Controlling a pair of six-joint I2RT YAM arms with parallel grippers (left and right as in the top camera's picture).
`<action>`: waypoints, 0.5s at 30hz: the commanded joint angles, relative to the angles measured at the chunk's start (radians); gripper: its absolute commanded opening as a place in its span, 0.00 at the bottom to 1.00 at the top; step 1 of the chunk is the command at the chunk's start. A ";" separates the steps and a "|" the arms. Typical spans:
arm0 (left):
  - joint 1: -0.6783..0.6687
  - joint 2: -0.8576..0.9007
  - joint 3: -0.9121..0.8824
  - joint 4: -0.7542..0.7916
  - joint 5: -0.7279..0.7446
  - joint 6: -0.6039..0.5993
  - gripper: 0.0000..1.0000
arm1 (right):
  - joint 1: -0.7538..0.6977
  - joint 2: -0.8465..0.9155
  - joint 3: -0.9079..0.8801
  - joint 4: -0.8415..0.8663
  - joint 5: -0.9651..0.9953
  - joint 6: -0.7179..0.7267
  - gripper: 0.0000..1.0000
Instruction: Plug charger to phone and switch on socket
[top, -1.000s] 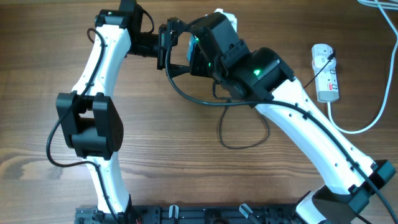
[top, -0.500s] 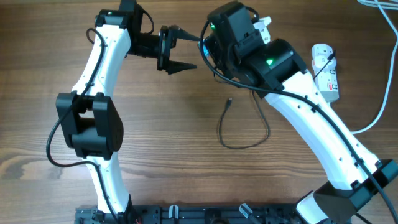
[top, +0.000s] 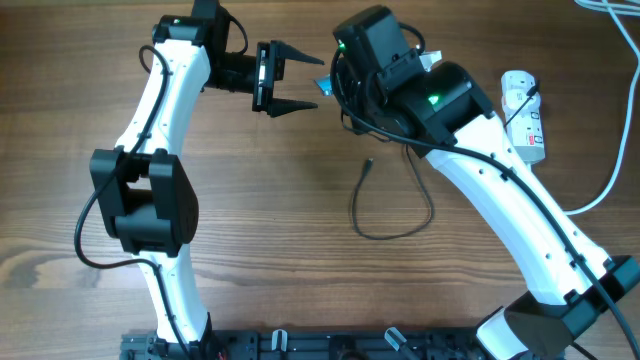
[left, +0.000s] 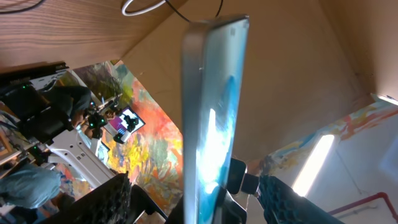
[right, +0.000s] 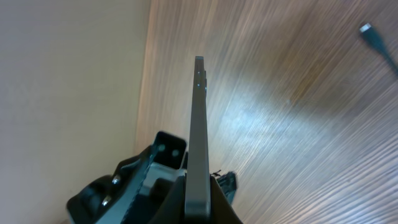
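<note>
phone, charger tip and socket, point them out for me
phone (right: 199, 137): right wrist view, on its thin side edge.
charger tip (top: 369, 163): overhead view, on the connector end.
socket (top: 530, 140): overhead view, on the lower white body.

Phone (left: 214, 124): flat slab, pale rim, turquoise screen lit. It is seen edge-on in both wrist views. It is held off the table, on edge, clamped at one end in the right gripper (right: 198, 190). From overhead only a turquoise corner is seen, toward the far side of the table.

Charger (top: 385, 237): thin black cable, laid in an open loop on the wood near mid-table. The connector tip (top: 369, 162) is unplugged and lies on the table, apart from the phone.

Socket (top: 525, 118): white strip, laid flat at the far right; a thick white lead is run off rightward. Switch state cannot be read.
</note>
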 joint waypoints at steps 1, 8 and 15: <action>0.000 -0.033 0.002 0.000 0.026 -0.009 0.73 | 0.002 -0.021 0.007 0.023 -0.059 0.047 0.04; 0.000 -0.033 0.002 0.000 0.024 -0.021 0.61 | 0.013 -0.021 0.007 0.018 -0.063 0.143 0.04; 0.000 -0.033 0.002 0.000 0.014 -0.024 0.58 | 0.030 -0.005 0.007 0.018 -0.062 0.160 0.04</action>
